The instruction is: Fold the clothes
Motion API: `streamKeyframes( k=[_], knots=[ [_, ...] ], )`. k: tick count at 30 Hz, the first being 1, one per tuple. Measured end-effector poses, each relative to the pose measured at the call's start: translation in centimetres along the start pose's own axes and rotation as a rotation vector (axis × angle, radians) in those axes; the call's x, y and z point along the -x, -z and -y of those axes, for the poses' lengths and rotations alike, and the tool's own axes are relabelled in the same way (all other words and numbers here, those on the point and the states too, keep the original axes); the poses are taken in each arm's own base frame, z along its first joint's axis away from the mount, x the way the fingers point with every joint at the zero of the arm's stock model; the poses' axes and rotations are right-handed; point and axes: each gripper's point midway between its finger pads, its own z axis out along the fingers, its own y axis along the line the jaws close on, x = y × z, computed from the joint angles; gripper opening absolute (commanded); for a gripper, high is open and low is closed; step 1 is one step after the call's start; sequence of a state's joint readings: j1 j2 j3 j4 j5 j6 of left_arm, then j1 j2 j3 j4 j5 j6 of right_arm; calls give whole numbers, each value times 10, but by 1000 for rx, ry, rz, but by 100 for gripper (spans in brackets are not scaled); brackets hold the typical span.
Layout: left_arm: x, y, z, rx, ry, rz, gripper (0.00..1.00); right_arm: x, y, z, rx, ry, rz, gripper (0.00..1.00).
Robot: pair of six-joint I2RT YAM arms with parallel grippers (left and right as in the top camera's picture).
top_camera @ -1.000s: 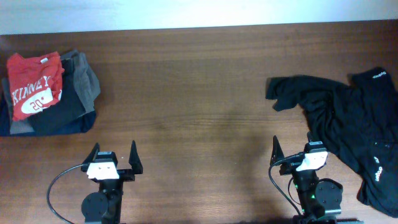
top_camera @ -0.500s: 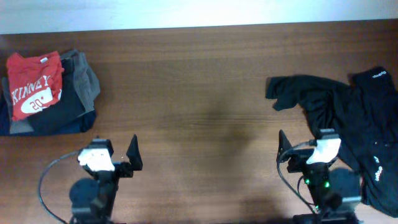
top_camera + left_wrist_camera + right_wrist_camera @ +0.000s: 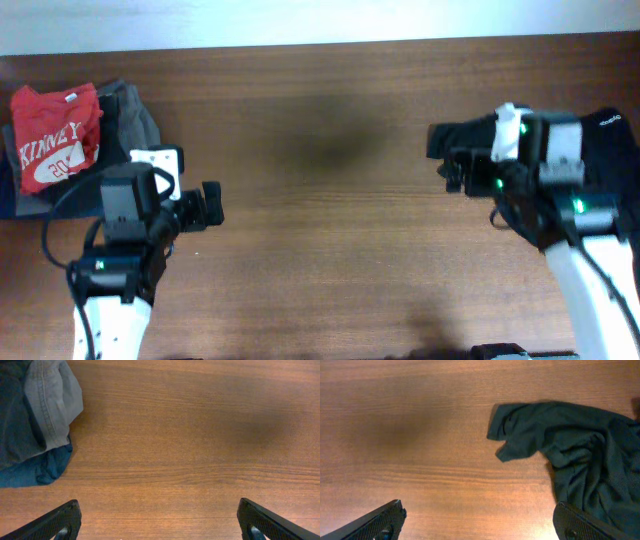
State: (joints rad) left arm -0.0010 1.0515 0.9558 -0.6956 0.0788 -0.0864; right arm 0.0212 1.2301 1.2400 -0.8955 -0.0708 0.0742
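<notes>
The black long-sleeved garment [image 3: 443, 139] lies crumpled at the table's right side, mostly hidden under my right arm in the overhead view. A white logo mark shows near its far right edge. In the right wrist view its sleeve end and bunched body [image 3: 570, 445] fill the upper right. My right gripper [image 3: 477, 510] is open and empty above bare wood, with its right finger at the garment's edge; it also shows in the overhead view [image 3: 462, 172]. My left gripper [image 3: 159, 505] is open and empty above bare wood, also seen in the overhead view [image 3: 205, 203].
A pile of folded clothes sits at the far left: a red shirt with white "KINNEY" print [image 3: 55, 135] on grey [image 3: 55, 400] and dark navy [image 3: 35, 467] garments. Brown wooden tabletop [image 3: 320, 200] lies between the arms.
Both arms have risen from the table's front edge and swung toward the back. The right arm now hangs over the black garment; the left sits near the folded pile.
</notes>
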Motion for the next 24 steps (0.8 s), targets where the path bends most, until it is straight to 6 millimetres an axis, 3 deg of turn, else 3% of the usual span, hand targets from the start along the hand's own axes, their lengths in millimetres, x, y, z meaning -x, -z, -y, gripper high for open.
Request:
streamKeyframes(
  k=[5, 9, 10, 14, 18, 20, 24],
  knots=[
    [-4, -12, -1, 0, 4, -45, 99, 7, -69, 9, -31, 18, -89, 99],
    [-5, -12, -1, 0, 4, -47, 99, -17, -139, 28, -115, -4, -224, 99],
    [-5, -12, -1, -1, 4, -47, 99, -26, -164, 37, -150, -24, -253, 99],
    [-5, -12, 1, -12, 4, -49, 99, -35, -205, 53, -191, -73, -260, 99],
    [-5, -12, 3, -18, 4, -48, 99, -46, -232, 61, -210, -95, -274, 92],
    [-5, -12, 3, -19, 4, -49, 99, -45, -241, 62, -211, -101, -260, 82],
    [-5, -12, 3, -19, 4, -49, 99, -46, -254, 62, -208, -106, -246, 44]
  ],
)
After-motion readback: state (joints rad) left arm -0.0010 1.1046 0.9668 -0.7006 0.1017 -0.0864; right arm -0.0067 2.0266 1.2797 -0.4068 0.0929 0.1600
